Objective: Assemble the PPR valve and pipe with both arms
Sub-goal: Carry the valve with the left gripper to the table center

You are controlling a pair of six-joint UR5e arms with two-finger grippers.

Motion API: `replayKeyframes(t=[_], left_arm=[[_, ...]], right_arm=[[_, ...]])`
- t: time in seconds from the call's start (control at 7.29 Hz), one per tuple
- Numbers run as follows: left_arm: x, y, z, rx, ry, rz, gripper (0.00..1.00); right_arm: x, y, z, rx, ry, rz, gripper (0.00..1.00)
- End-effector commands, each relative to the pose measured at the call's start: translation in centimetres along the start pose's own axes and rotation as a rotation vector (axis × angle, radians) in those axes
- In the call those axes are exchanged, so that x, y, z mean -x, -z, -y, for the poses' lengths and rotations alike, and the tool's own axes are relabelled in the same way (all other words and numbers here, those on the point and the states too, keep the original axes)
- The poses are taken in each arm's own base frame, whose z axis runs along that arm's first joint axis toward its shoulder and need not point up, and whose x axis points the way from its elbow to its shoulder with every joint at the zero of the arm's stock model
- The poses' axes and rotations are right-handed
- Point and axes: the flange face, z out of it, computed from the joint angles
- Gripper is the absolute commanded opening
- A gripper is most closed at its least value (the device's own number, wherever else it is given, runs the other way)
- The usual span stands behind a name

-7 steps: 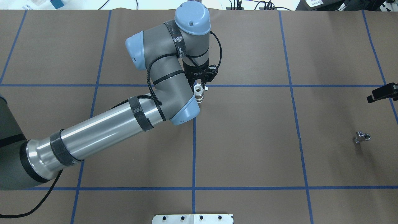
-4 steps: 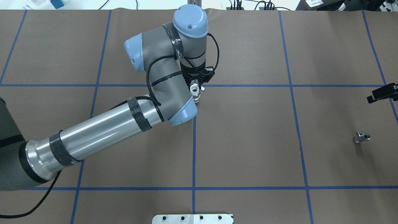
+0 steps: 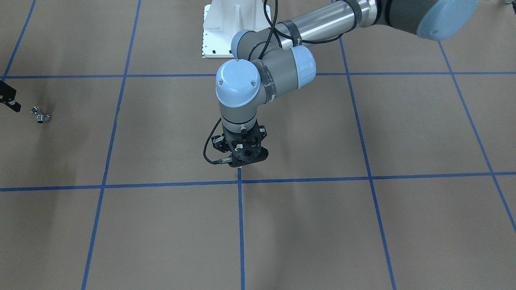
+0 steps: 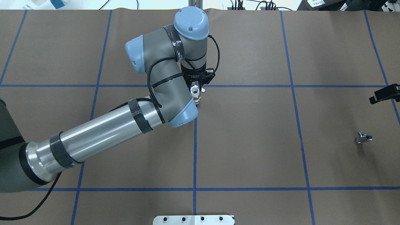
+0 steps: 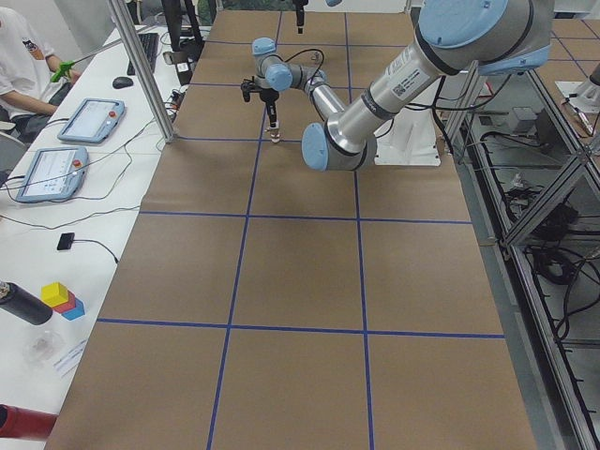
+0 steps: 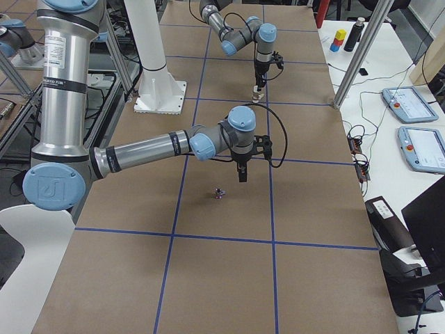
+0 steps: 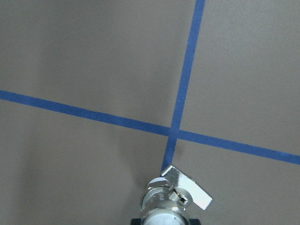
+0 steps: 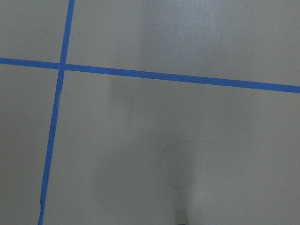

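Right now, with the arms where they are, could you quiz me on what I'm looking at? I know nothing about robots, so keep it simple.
1. True or false: the pipe lies loose on the table, with nothing gripping it.
2. What does the left gripper hold? A: the PPR valve. B: the pipe. C: nothing.
3. Fill the gap: the pipe lies much nearer to the ___ gripper than to the other one.

Key
1. True.
2. A; its jaws are shut on the valve, over a crossing of blue tape lines.
3. Right; the right gripper shows at the edge of the overhead view, apart from the pipe.
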Motion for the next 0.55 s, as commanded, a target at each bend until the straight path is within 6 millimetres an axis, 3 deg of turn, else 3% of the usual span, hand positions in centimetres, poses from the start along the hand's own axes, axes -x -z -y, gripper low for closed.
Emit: replayKeyframes(t=[0.0, 0.14, 0.27, 0.41], left_arm=[[0.10, -0.25, -0.14, 0.002, 0.002, 0.002, 0.32], [0.04, -0.10, -0.20, 0.001, -0.004, -0.002, 0.69], [0.08, -0.05, -0.24, 0.001, -0.007, -0.003, 0.99], [-0.15, 0.56, -0.48, -0.002, -0.006, -0.014, 0.99]], right_arm=[[0.09, 0.12, -0.01, -0.001, 0.001, 0.003, 1.00], [0.11, 0.02, -0.04, 0.002, 0.001, 0.005, 1.00], [0.13, 0.12, -0.03, 0.001, 0.001, 0.007, 1.00], [0.25, 0.23, -0.04, -0.001, 0.002, 0.008, 1.00]])
